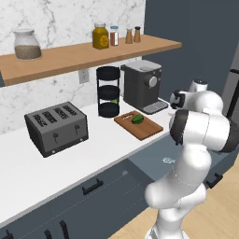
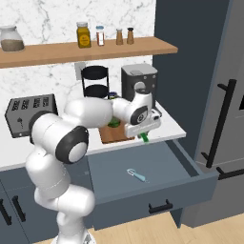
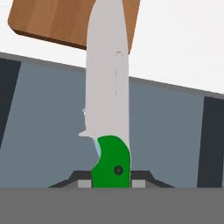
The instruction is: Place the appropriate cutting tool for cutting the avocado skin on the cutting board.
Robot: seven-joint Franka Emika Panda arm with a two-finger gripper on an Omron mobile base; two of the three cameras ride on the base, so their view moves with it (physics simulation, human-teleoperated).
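The knife fills the middle of the hand view: a broad, smooth pale blade tapering to a rounded point at the top of the frame, and a glossy bright green handle with one dark rivet at the bottom, clamped between the two dark fingertips of the end effector, which is closed on that handle. In the right base view the end effector sits at centre frame, over the front edge of the white desk, and a stub of the green handle pokes out below it. The blade tip crosses the near edge of the cutting board, a flat brown wooden rectangle with a darker rim, at the upper left of the hand view. In the left base view the board lies right of centre before the boxy grey coffee machine, with the avocado (a small dark green oval) resting on it. Below the desk edge the drawer stands pulled open, its smooth blue-grey floor mostly bare apart from a light-blue, silvery utensil near the middle. A ribbed grey toaster sits at left, well apart from the board, with bare white desk between them.
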